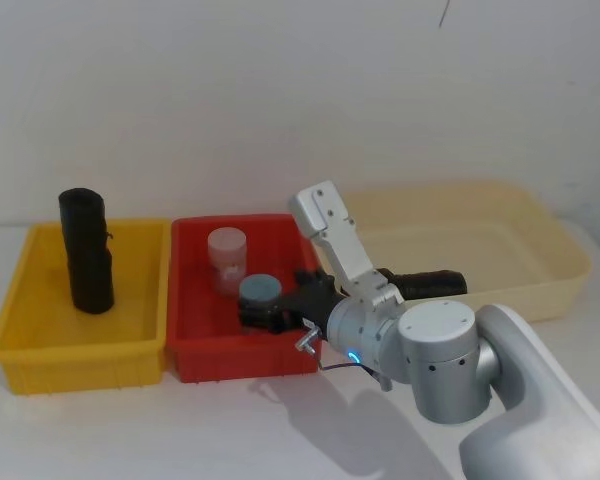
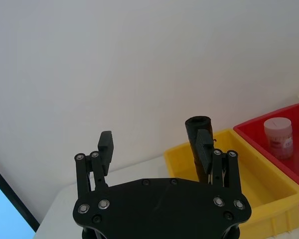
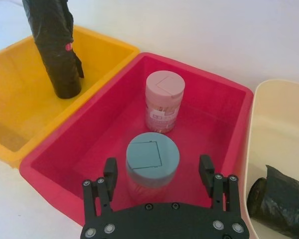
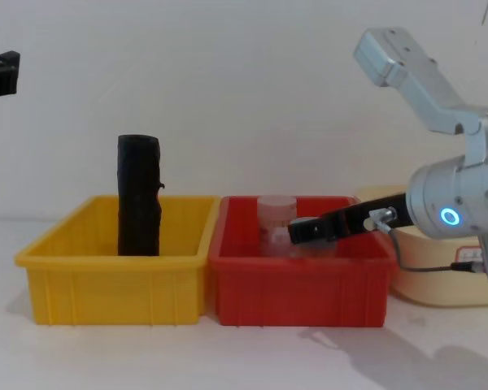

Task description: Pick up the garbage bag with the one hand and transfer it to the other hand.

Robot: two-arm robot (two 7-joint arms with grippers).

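Observation:
The garbage bag [image 1: 85, 250] is a tall black roll standing upright in the yellow bin [image 1: 80, 360]; it also appears in the chest view [image 4: 138, 195]. My left gripper [image 2: 155, 144] hovers open well to the left of that bin, nothing between its fingers, with the bag [image 2: 197, 127] beyond it. My right gripper [image 1: 270, 315], on the arm with the blue ring, is open low inside the red bin [image 1: 240, 362]. Its fingers straddle a blue-lidded jar [image 3: 152, 159] without closing on it.
A pink-lidded jar [image 3: 163, 102] stands behind the blue-lidded one in the red bin. A second black roll [image 1: 435, 282] lies on its side in the cream tub [image 1: 540, 260] at the right. White table runs along the front.

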